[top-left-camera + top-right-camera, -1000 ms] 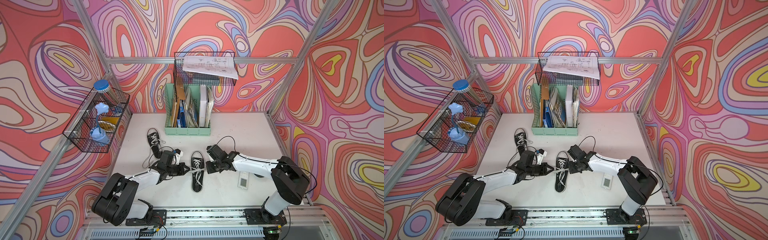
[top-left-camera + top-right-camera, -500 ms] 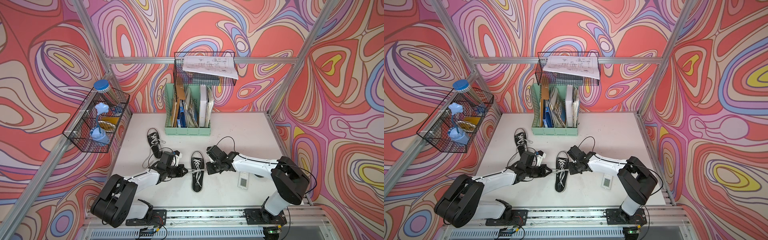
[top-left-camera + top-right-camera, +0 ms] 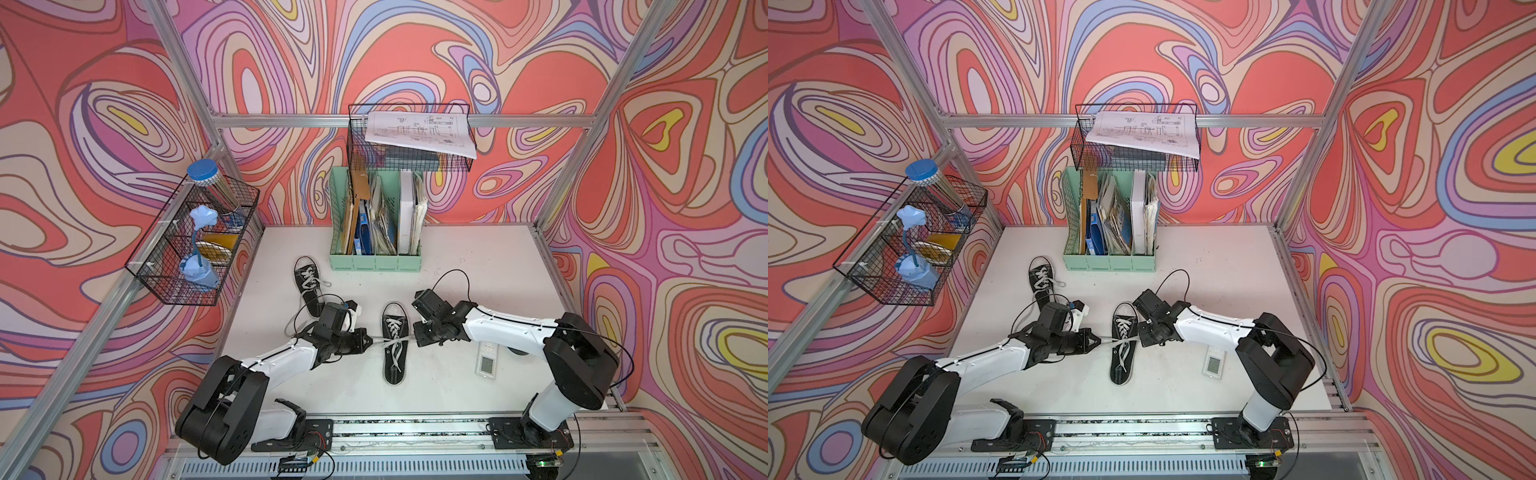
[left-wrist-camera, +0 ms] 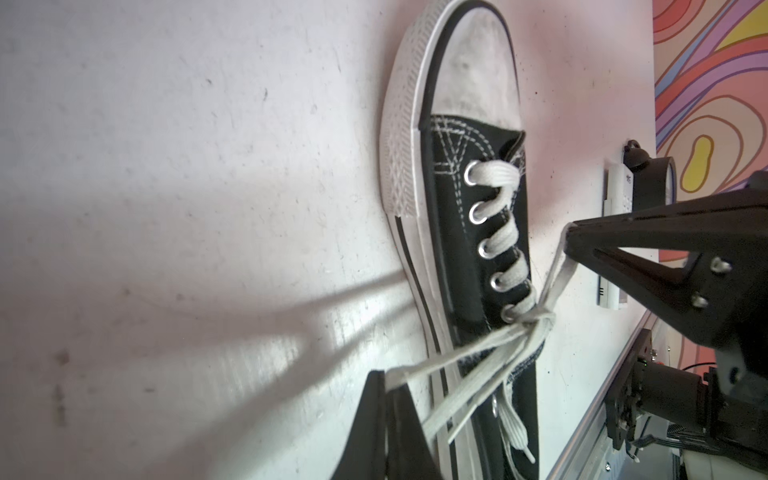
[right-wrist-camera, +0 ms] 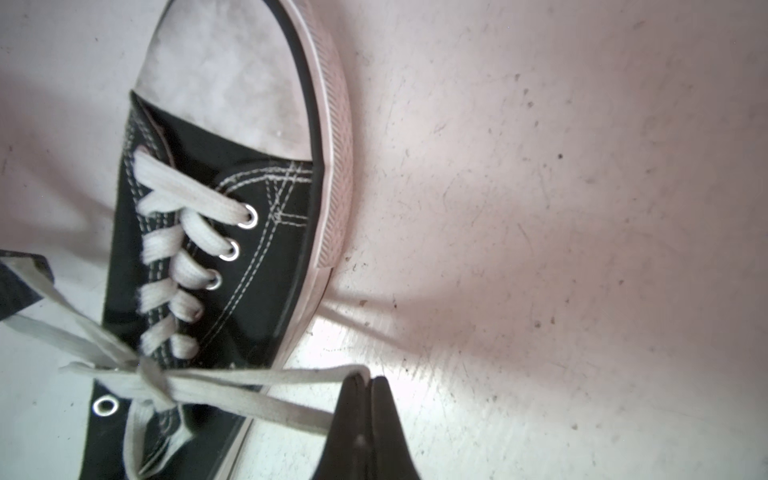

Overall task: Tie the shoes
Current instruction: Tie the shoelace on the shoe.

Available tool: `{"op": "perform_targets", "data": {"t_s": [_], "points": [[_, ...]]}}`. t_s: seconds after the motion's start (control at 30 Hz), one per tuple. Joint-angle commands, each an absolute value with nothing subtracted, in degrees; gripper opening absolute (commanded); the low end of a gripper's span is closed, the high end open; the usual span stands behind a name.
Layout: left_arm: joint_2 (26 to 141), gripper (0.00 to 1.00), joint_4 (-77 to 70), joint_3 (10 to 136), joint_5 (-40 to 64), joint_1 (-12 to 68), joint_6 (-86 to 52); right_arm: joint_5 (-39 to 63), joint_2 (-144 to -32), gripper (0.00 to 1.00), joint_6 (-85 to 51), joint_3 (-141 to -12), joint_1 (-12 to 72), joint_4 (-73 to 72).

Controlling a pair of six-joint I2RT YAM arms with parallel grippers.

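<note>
A side basket [image 3: 195,245] made of wire hangs on the left wall, with a jar [image 3: 210,187] and some blue things in it. Close by, on the white table [image 3: 478,257], lies the far shoe [image 3: 306,278]. It is black with white laces. Its toe points to the back wall and its laces are loose. Its heel end is hidden behind the left arm.

Next comes the left gripper [image 3: 370,341], low over the table, just left of the near shoe [image 3: 395,361]. Its jaws are pressed together and pinch a piece of the white lace [image 4: 469,365].

The near shoe lies flat in the middle of the table, apart from the far shoe. Its toe points to the back wall too. A knot [image 5: 145,376] sits on top of it, just past the last lace holes. From the knot the white lace runs tight to each side, one piece to each gripper. Two loose lace ends lie over the heel part. Behind this shoe, at the back wall, stands a green file box [image 3: 374,262] full of papers.

The right gripper [image 3: 416,338] is just right of the near shoe. Its jaws are pressed together as well, pinching a loop of the white lace, as the right wrist view shows.

Farther right, a small white gadget [image 3: 486,360] with a little screen lies flat on the table, partly under the right arm.
</note>
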State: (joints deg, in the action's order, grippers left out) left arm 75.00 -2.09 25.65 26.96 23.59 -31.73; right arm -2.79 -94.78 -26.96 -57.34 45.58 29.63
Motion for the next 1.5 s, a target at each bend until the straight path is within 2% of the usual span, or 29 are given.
{"op": "perform_targets", "data": {"t_s": [0.0,0.53,1.03,1.3,1.47], "points": [[74.14,0.0,1.23,27.07,23.47,23.24,-30.62,-8.59,-95.98,0.0,-25.67,-58.35,45.53,33.29],[74.09,0.0,4.36,27.07,17.79,23.04,-29.88,-11.47,-98.0,0.0,-24.53,-58.45,44.14,34.26],[73.52,0.0,5.97,26.55,13.75,22.64,-31.07,-8.96,-97.47,0.0,-23.48,-56.55,40.68,32.29],[73.76,0.0,4.51,25.69,15.13,22.59,-31.79,-6.99,-98.44,0.0,-23.02,-56.51,39.9,31.02],[73.13,0.0,-1.93,24.64,23.29,22.72,-34.34,-0.41,-96.13,0.0,-21.29,-56.42,39.86,26.65]]}}
